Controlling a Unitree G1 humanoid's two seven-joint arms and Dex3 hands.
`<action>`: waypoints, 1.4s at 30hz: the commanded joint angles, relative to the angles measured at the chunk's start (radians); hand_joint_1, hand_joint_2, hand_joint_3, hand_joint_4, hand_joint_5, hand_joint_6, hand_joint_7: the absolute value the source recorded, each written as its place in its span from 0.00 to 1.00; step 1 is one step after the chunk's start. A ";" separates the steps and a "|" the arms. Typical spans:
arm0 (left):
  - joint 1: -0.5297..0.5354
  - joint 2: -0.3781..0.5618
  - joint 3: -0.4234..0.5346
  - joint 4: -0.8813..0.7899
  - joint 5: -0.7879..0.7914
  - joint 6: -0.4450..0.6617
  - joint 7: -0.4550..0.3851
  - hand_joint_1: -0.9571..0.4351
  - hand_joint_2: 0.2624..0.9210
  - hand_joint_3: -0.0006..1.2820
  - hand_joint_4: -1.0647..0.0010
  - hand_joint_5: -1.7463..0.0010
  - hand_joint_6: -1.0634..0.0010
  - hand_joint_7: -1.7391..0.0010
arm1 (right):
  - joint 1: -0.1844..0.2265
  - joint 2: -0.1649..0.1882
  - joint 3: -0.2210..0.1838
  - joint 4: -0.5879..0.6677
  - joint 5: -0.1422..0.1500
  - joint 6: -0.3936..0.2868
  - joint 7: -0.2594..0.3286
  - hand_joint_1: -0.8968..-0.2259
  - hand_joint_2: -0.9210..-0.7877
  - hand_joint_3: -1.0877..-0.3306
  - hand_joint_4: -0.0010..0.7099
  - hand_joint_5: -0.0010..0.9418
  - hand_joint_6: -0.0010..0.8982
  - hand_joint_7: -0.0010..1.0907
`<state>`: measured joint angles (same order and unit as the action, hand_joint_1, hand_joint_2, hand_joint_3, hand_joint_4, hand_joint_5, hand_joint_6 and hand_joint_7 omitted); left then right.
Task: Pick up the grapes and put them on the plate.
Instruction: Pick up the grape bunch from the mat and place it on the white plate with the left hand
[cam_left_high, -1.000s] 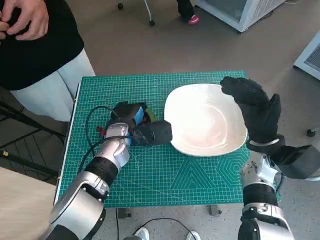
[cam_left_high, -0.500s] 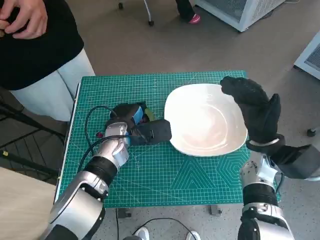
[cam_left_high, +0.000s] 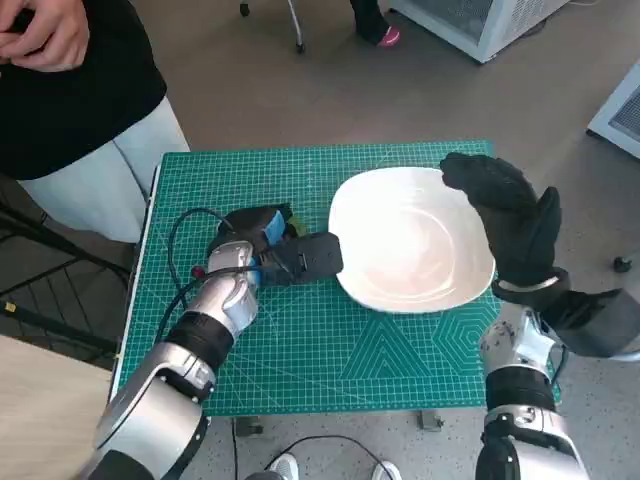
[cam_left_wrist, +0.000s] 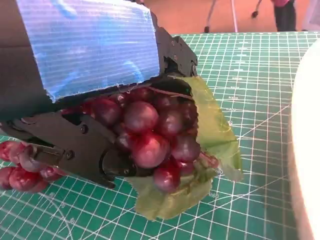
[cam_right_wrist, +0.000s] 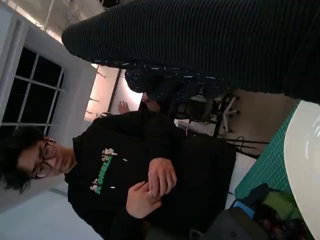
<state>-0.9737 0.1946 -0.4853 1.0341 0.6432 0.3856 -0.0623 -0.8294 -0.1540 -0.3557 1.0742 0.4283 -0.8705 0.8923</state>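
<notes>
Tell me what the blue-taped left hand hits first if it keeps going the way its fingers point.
Probably the green mat just ahead: the left hand, holding the dark red grapes, points forward and down at it. Height is unclear.

Dark red grapes (cam_left_wrist: 150, 135) w/ green leaf (cam_left_wrist: 210, 135), white plate (cam_left_high: 410, 240), green grid-lined mat (cam_left_high: 330, 345).

My left hand (cam_left_high: 262, 247) lies low, its fingers (cam_left_wrist: 75, 150) curled closed around what it holds. My right hand (cam_left_high: 512, 215) stands raised, fingers apart, holding nothing.
</notes>
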 joint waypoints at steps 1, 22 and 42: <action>0.012 0.022 0.011 -0.105 -0.003 0.067 -0.052 0.95 0.70 0.55 0.63 0.05 0.55 0.96 | 0.003 0.001 0.000 0.012 -0.004 0.010 0.000 0.47 0.00 0.68 0.50 0.00 0.48 0.00; 0.167 0.167 0.037 -0.759 0.066 0.175 -0.180 0.69 1.00 0.07 0.40 0.22 0.38 0.44 | -0.006 0.006 0.001 0.014 -0.004 0.007 -0.005 0.46 0.00 0.68 0.51 0.00 0.49 0.00; 0.115 0.104 -0.014 -0.775 0.121 0.171 -0.212 0.69 0.98 0.09 0.41 0.27 0.41 0.36 | -0.001 0.002 0.000 0.003 -0.002 0.008 -0.008 0.47 0.00 0.69 0.51 0.00 0.49 0.00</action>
<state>-0.8158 0.3288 -0.4791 0.2705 0.7461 0.5654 -0.2626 -0.8425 -0.1529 -0.3540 1.0736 0.4283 -0.8702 0.8908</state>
